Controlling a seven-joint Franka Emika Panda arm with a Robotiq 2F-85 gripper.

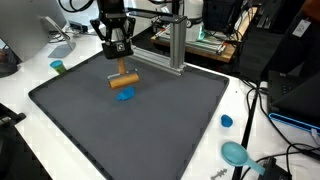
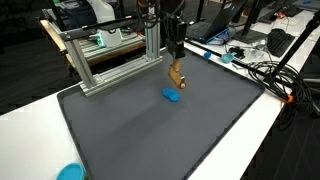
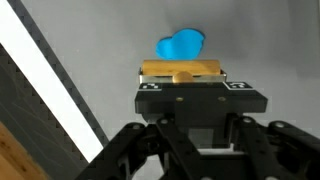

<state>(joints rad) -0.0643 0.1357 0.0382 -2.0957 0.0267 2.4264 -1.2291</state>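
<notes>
My gripper [image 1: 122, 66] hangs over the dark grey mat [image 1: 150, 130] and is shut on a tan wooden roller [image 1: 123, 80], held a little above the surface. In an exterior view the gripper [image 2: 176, 66] grips the wooden roller [image 2: 177, 79] at its top. A flat blue piece [image 1: 124, 96] lies on the mat right under the roller, and both exterior views show this blue piece [image 2: 173, 96]. In the wrist view the wooden roller [image 3: 180, 70] lies crosswise at the gripper [image 3: 180, 82], with the blue piece [image 3: 181, 44] just beyond it. The fingertips are hidden by the gripper body.
An aluminium frame [image 1: 170, 45] stands at the mat's back edge, close behind the gripper, also the frame [image 2: 110, 55]. A small blue cup [image 1: 226, 121], a teal bowl [image 1: 236, 153] and cables [image 1: 265, 110] lie beside the mat. A green cup [image 1: 58, 67] sits off one corner.
</notes>
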